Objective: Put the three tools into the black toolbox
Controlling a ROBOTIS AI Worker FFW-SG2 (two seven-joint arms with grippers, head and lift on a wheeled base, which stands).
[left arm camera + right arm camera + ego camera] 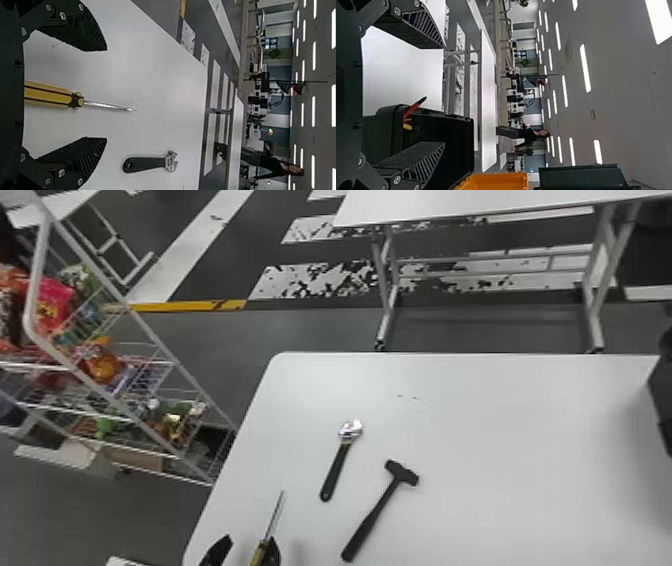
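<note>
At the bottom edge of the head view, my left gripper (pixel 250 551) stands open around the screwdriver (pixel 262 546). In the left wrist view the yellow handle of the screwdriver (pixel 47 94) lies between the spread fingers of my left gripper (pixel 106 94), touching neither. The wrench (pixel 337 465) lies on the white table to the screwdriver's right, and the black hammer (pixel 372 515) lies right of the wrench. In the right wrist view my right gripper (pixel 445 97) is open, one finger in front of the black toolbox (pixel 464 134), from which red and yellow handles stick out.
The white table (pixel 525 430) has a wire rack (pixel 150 362) of packaged goods to its left. Another table (pixel 450 205) stands beyond. An orange bin (pixel 498 181) is beside the toolbox in the right wrist view.
</note>
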